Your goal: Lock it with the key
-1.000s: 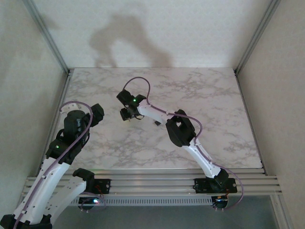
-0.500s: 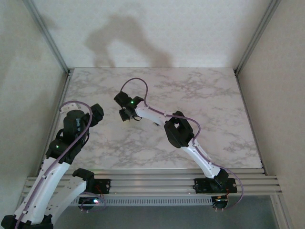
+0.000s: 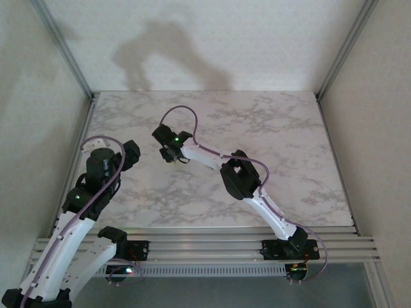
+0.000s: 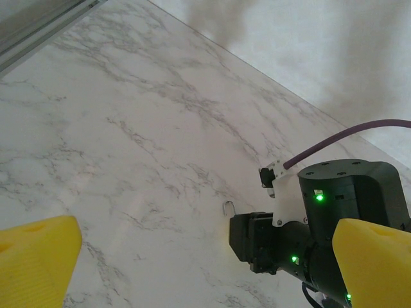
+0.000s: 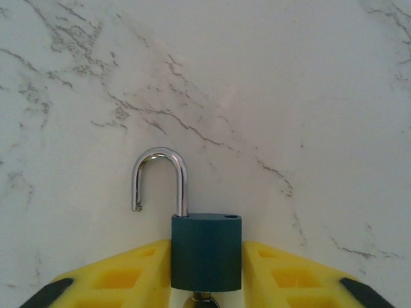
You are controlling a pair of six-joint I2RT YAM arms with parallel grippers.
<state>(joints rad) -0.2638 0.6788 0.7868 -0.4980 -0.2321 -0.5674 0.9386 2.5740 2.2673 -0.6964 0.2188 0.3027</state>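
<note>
A small dark teal padlock point(image 5: 205, 251) lies on the marble table point(image 5: 289, 96), its chrome shackle point(image 5: 160, 179) swung out of the body and open. The silvery key point(image 5: 204, 299) sticks out of the lock's bottom end, mostly cut off by the frame edge. My right gripper point(image 5: 205, 276) is shut on the padlock, a yellow finger pressed to each side of its body. In the top view the right gripper point(image 3: 168, 154) sits left of the table's middle. From the left wrist, the shackle point(image 4: 228, 206) pokes out past the right gripper's black housing point(image 4: 257, 240). My left gripper point(image 4: 205, 256) hangs open and holds nothing.
The left arm point(image 3: 96, 176) hovers over the table's left edge, close to the right gripper. Metal frame posts point(image 3: 64, 51) and white walls bound the table. A purple cable point(image 3: 183, 115) loops above the right wrist.
The right arm has slid slightly left across the table. Its fingers have closed in onto the padlock's sides. The left arm has stayed put.
</note>
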